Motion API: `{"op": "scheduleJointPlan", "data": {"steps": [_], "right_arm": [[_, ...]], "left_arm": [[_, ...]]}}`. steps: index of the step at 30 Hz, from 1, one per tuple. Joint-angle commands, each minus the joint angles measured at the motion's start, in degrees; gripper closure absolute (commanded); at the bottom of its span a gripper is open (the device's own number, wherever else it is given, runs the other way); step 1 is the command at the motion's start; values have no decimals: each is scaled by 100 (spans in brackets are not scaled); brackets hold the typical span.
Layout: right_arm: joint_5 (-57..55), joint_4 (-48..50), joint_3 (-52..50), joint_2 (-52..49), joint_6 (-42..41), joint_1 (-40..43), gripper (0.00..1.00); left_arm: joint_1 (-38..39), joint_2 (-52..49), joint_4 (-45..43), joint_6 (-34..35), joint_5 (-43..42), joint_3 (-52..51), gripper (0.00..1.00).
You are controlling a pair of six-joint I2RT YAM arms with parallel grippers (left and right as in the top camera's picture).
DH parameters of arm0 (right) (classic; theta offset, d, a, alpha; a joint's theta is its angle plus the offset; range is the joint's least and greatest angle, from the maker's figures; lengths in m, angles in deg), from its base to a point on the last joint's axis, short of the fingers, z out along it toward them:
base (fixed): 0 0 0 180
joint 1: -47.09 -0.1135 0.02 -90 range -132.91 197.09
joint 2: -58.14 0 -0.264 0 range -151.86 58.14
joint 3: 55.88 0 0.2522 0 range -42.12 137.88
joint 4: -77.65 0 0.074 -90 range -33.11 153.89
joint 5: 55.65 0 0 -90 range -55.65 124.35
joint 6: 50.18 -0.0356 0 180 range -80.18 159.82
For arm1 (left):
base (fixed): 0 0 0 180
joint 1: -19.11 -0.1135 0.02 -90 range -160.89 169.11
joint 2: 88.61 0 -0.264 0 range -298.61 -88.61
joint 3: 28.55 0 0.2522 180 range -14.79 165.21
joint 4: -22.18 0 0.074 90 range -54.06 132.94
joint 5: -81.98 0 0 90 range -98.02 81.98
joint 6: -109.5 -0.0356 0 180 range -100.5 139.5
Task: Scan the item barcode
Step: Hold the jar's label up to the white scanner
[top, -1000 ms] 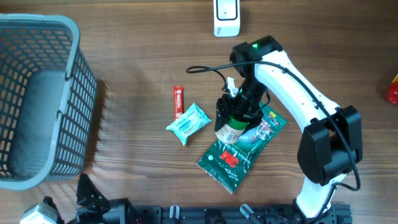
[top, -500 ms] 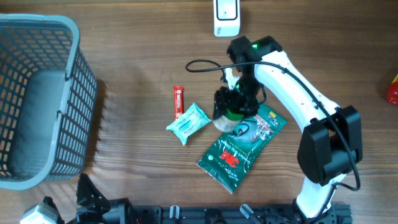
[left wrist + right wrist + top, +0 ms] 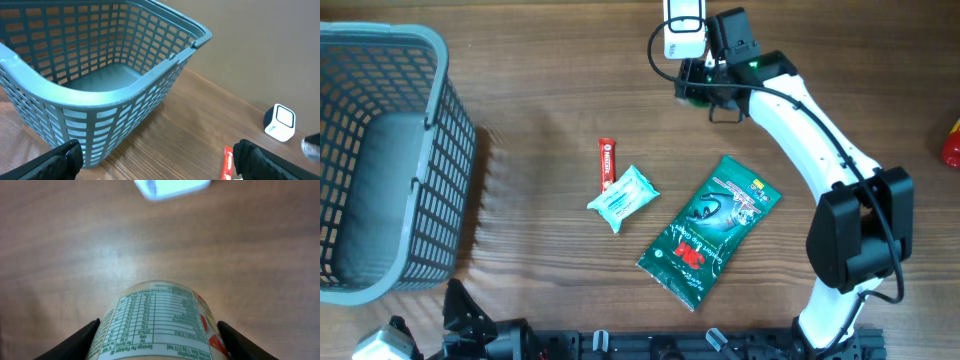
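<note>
The right tool (image 3: 704, 80), its arm stretched toward twelve o'clock over the tabletop (image 3: 540, 100), clamps a small labelled jar (image 3: 157, 322) just below the white scanner (image 3: 684, 24). The jar looks rigid, light and smooth — likely slippery, best gripped across its body — while the left tool (image 3: 157, 157) rests wide open at seven o'clock.

Blue-grey lattice basket (image 3: 457, 180); green pouch (image 3: 710, 230); cream jar (image 3: 156, 325), green print.
</note>
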State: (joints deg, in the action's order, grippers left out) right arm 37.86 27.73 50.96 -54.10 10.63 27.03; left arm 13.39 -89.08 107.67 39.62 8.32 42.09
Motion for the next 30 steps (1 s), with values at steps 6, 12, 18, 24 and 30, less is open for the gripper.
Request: {"op": "scheduleJointPlan", "data": {"steps": [6, 12, 18, 24, 30], "right_arm": [[-1294, 1274, 31, -7, 61, -22, 37], [-1296, 2741, 31, -566, 765, -28, 37], [-1294, 4599, 33, -1283, 1064, -28, 37], [-1725, 5792, 33, -1687, 1261, -28, 36], [-1725, 6131, 33, -1871, 1093, -17, 35]], "left_arm": [[20, 15, -24, 28, -44, 11, 0], [20, 15, -24, 28, -44, 11, 0], [20, 15, -24, 28, -44, 11, 0], [20, 15, -24, 28, -44, 11, 0], [20, 15, -24, 28, -44, 11, 0]]}}
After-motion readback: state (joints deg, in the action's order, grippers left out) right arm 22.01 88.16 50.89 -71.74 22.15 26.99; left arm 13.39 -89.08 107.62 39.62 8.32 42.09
